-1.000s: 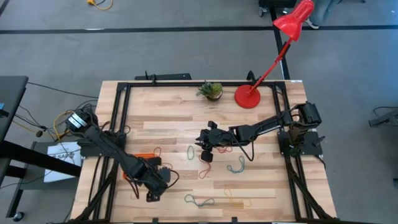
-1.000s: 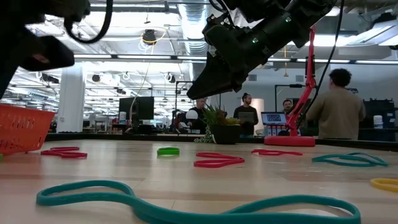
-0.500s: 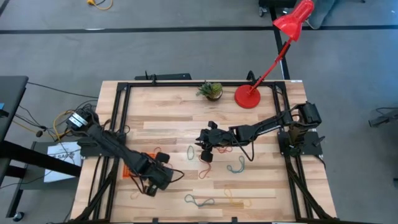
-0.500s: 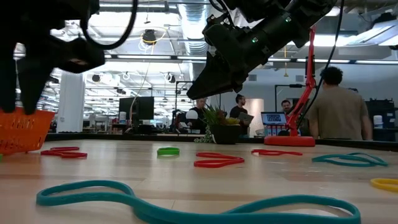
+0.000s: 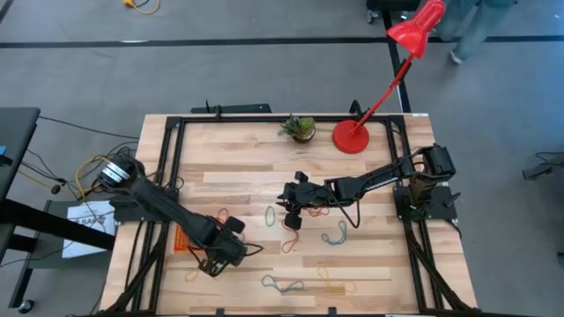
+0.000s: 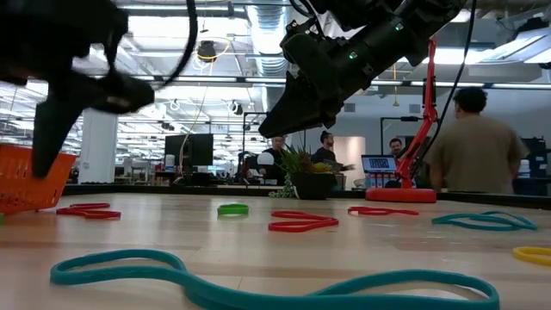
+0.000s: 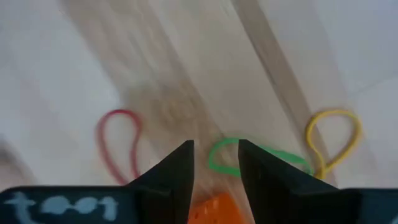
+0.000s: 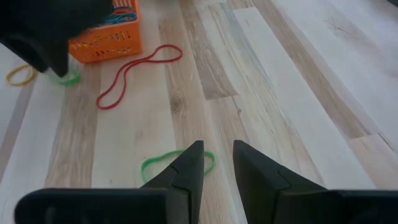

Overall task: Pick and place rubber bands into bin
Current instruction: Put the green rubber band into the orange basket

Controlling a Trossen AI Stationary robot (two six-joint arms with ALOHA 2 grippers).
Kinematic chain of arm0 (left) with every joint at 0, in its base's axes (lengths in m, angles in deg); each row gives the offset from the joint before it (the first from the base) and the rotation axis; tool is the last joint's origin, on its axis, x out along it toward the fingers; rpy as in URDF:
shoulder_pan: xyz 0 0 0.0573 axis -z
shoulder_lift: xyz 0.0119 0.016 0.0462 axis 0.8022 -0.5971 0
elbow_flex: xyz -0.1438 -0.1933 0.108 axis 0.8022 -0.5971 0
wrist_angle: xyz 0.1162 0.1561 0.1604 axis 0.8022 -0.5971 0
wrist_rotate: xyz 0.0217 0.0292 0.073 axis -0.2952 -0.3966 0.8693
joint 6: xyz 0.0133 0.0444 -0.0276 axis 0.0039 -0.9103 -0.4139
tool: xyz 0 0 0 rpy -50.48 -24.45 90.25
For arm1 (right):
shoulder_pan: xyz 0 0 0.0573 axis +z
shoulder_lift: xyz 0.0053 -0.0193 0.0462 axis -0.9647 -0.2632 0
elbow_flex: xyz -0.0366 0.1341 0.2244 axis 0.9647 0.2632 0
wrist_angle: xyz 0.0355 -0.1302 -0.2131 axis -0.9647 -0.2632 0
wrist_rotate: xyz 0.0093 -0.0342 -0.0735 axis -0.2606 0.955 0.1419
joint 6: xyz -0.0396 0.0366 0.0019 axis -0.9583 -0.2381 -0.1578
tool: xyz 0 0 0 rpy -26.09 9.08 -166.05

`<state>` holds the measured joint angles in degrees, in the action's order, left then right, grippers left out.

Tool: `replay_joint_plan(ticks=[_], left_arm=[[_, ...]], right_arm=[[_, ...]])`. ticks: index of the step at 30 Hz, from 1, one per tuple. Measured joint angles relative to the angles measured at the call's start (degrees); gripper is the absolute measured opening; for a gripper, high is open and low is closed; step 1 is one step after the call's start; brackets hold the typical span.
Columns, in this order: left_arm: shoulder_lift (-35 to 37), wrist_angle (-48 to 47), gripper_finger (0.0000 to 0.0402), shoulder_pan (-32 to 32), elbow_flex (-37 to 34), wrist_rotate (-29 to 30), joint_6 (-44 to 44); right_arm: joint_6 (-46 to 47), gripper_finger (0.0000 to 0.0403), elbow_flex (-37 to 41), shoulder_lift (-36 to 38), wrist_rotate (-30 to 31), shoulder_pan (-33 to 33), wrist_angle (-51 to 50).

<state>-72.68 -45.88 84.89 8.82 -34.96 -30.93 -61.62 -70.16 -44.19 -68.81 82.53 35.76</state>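
Bin (image 8: 107,38), a small bright orange plastic tray, sits near the left edge of the light wooden table (image 5: 256,176), a grey-blue band lying inside it. My left gripper (image 7: 214,163) hangs over its near rim, jaws parted a narrow gap with nothing between them; a thin green rubber loop (image 7: 252,155) lies on the wood just beyond the fingertips, a thin yellow rubber loop (image 7: 333,134) beside it and a thin red rubber loop (image 7: 118,144) to the other side. Judging by this, my left arm has nothing to carry and needs a fresh band.

To do the step well, I would lower the fingers straight onto one strand of the green loop, keeping clear of the bin wall, and close only once a finger sits on each side of the rubber, since a floppy band slides away easily.

My right gripper (image 8: 216,163) waits mid-table above a second green rubber loop (image 8: 174,163), jaws slightly apart and empty. A long red rubber loop (image 8: 138,67) lies between it and the bin. A red desk lamp (image 5: 352,136) and small potted plant (image 5: 300,129) stand at the far edge.
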Motion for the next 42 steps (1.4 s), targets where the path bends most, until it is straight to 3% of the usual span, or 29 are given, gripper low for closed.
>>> replay_joint_plan(ticks=[7,15,18,23,31,36,42], left_arm=[[-6.8,-0.8,0.0115,0.0,0.4,-0.4,-5.7],[-7.2,-1.0,0.0112,-0.1,1.1,-0.6,-5.4],[-7.3,-1.2,0.0087,-0.1,1.9,-0.9,-6.4],[-7.8,-3.6,0.0010,-0.3,4.6,-0.3,-5.0],[-7.6,-26.0,0.0001,0.1,18.8,4.3,-0.4],[-7.5,-47.3,0.0000,1.0,28.1,7.2,11.0],[-3.5,-46.3,0.0000,1.8,25.0,2.2,19.3]], right_arm=[[0.0,0.0079,0.0,0.0,0.0,0.0,-0.1],[0.0,0.0079,0.0,0.0,0.0,0.0,0.0],[0.0,0.0079,0.0,0.0,0.0,0.0,-0.1],[0.0,0.0079,0.0,0.0,0.0,0.0,-0.1],[0.0,0.0079,0.0,0.0,0.0,0.0,0.0],[0.0,0.0079,0.0,0.0,0.0,0.0,-0.1],[0.0,0.0079,0.0,0.0,0.0,0.0,-0.6]])
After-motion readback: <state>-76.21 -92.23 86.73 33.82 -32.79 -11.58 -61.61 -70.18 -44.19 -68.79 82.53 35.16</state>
